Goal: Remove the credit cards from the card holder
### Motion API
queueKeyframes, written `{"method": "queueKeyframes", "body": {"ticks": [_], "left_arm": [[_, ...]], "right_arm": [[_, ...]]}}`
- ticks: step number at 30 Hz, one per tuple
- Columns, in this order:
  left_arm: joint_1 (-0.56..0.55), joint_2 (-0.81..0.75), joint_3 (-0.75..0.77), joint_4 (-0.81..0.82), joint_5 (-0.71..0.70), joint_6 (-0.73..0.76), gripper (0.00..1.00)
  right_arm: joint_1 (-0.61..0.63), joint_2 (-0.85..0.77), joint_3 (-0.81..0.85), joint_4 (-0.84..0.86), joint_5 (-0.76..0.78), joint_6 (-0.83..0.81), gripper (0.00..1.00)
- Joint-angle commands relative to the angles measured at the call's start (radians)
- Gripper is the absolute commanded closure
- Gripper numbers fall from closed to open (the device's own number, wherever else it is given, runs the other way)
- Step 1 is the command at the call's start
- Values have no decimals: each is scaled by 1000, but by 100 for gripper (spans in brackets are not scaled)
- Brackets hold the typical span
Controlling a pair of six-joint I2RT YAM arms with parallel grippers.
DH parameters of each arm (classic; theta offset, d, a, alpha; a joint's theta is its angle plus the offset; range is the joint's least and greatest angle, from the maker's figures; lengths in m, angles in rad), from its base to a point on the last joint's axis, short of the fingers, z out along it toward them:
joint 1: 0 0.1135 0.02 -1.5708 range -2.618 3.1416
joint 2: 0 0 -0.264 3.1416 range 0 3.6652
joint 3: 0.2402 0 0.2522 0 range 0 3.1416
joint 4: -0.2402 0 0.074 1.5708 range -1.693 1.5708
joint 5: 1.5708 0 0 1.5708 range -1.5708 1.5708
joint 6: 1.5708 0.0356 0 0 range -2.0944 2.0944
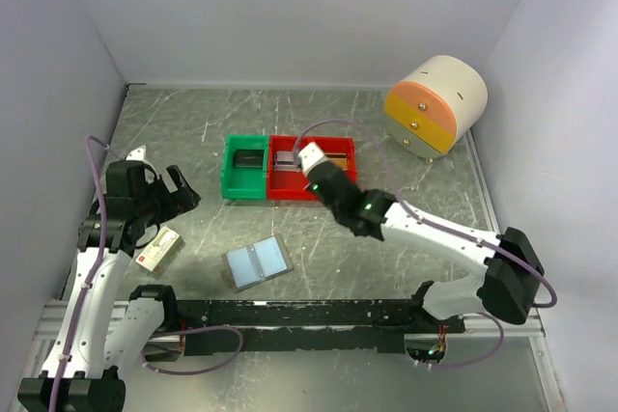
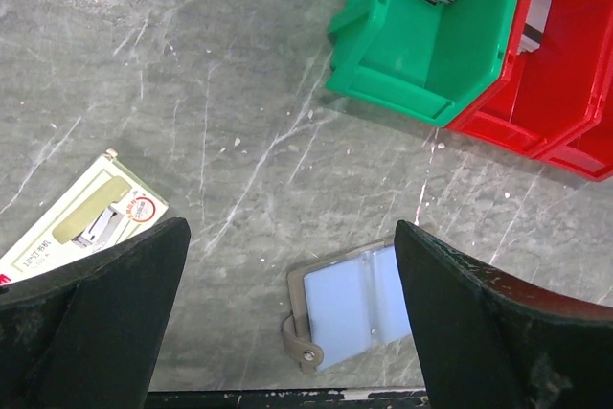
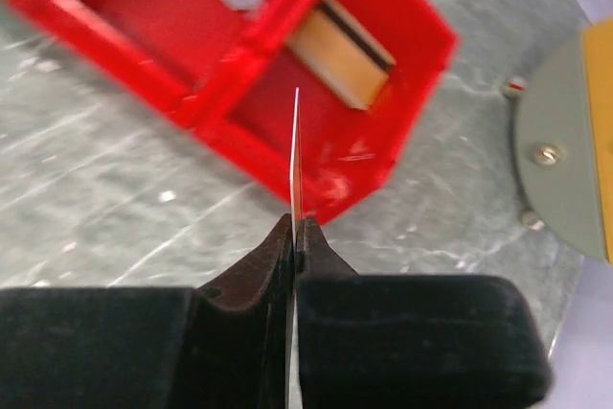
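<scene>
My right pincer (image 3: 295, 227) is pinched tight on a credit card (image 3: 296, 146), which is so thin it shows only as an upright edge over the red bin (image 3: 402, 131). The red bin sits mid-table, touching the green bin (image 1: 246, 190). Another orange-tan card (image 3: 340, 64) leans inside the red bin's right compartment. My left pincer (image 2: 292, 275) hangs with its jaws spread wide, holding nothing, above the left side of the table (image 1: 406, 229). The card holder (image 1: 257, 261) lies open and flat, pale blue pockets up, near the table's front edge and left of centre. A small white-and-red box (image 1: 159, 248) lies by the left edge.
</scene>
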Motion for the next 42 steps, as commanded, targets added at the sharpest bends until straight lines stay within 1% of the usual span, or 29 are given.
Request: {"method": "queueKeyframes", "body": {"ticks": [1,3,6,10,14,16,21,25,29,38,42], "left_arm": [[7,-23,-2,51,22,-11,0],[7,-22,7,39,25,-7,0],[7,-31,3,42,30,-6,0],[7,-41,-2,48,41,-3,0],[7,-49,-4,51,44,-1,0],[7,-51,-4,53,48,0,0],[7,-55,-5,55,55,4,0],[7,-59,-7,57,52,2,0],[7,-57,-9,60,51,1,0],[6,-60,-11,64,51,1,0],[7,-51,-8,60,50,1,0]], "right_arm": [[-183,-70,0,76,-120,-78,100],[-250,-72,17,83,-163,-94,100],[-310,-54,34,96,-192,-156,100],[-325,-20,27,142,-211,-322,100],[-326,54,77,100,-224,-490,100],[-328,80,74,130,-213,-552,100],[-366,108,65,179,-320,-700,100],[-408,129,68,186,-432,-759,100],[-429,173,86,158,-501,-789,100],[-441,279,102,232,-516,-800,100],[-441,331,151,218,-538,-809,100]]}}
